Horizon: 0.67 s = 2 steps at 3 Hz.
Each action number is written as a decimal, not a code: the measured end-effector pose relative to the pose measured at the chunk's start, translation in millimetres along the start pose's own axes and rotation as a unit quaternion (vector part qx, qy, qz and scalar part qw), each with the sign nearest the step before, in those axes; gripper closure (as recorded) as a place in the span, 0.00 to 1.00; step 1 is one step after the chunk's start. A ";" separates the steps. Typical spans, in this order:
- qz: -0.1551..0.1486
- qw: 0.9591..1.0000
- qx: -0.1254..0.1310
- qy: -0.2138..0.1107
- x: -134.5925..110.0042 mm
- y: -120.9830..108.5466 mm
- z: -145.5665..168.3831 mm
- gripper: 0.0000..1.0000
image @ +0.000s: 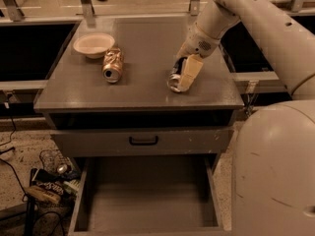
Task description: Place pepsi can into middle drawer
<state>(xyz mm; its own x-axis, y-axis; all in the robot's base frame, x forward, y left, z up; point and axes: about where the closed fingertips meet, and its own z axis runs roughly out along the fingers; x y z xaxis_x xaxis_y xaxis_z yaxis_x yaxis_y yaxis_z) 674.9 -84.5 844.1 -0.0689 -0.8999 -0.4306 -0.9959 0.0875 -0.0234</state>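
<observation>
The pepsi can (174, 80) lies tilted on the cabinet top, right of centre, its silver end facing the front; its blue side is mostly hidden by the fingers. My gripper (183, 75) reaches down from the upper right and is just starting to close around the can, with one cream finger (191, 72) on the can's right side. The middle drawer (147, 195) is pulled out below, at the bottom of the view, and its flat grey floor is bare.
A dented gold-orange can (112, 66) lies left of centre on the top, next to a white bowl (93, 44). A shut drawer front with a black handle (143, 141) sits above the open tray. Cables and clutter (47, 183) lie on the floor at the left. My white base (275, 176) fills the lower right.
</observation>
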 end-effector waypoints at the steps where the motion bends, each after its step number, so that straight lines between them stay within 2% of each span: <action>1: 0.000 1.000 0.000 0.000 0.0 0.0 0.0 0.39; 2: 0.000 1.000 0.000 0.000 0.0 0.0 0.0 0.62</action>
<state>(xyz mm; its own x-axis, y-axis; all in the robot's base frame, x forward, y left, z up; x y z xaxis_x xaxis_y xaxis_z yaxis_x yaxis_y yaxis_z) 674.9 -84.5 844.1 -0.0689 -0.8999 -0.4306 -0.9959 0.0875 -0.0235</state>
